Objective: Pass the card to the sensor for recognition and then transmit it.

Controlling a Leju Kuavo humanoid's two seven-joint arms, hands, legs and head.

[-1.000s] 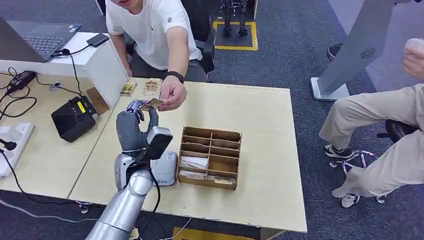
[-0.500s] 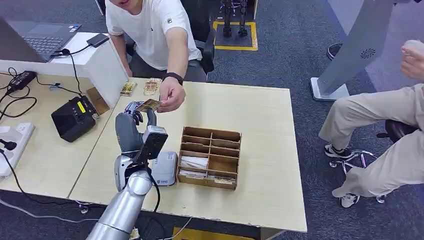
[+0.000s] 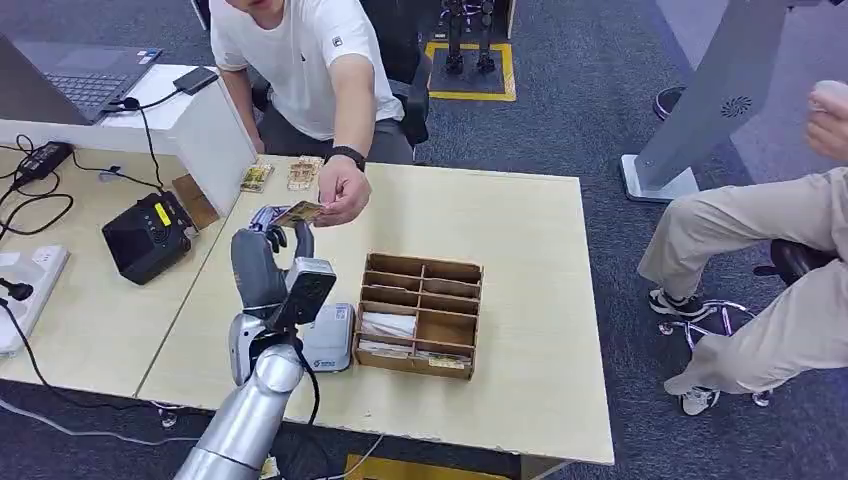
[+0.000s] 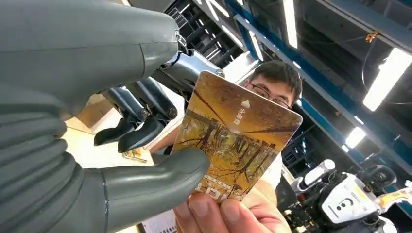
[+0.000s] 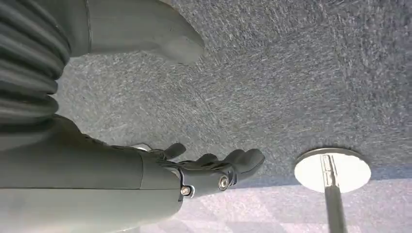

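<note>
Wooden organizer (image 3: 420, 315) and card reader (image 3: 328, 338) block the table's near centre. Bare tabletop (image 3: 520, 260) open toward 3 o'clock.

You are looking at a robotics lab or test hall with office furniture: grey carpet (image 3: 560, 130) underfoot, a light wooden table (image 3: 520, 250) at centre, and at 10 o'clock a laptop (image 3: 80, 72) and a black device (image 3: 148, 236) trailing cables. At 12 o'clock, yellow-and-black floor marking (image 3: 470, 72) frames a robot's legs. The left wrist view shows long ceiling lights (image 4: 386, 80) on dark beams and a white robot (image 4: 347, 201).
</note>
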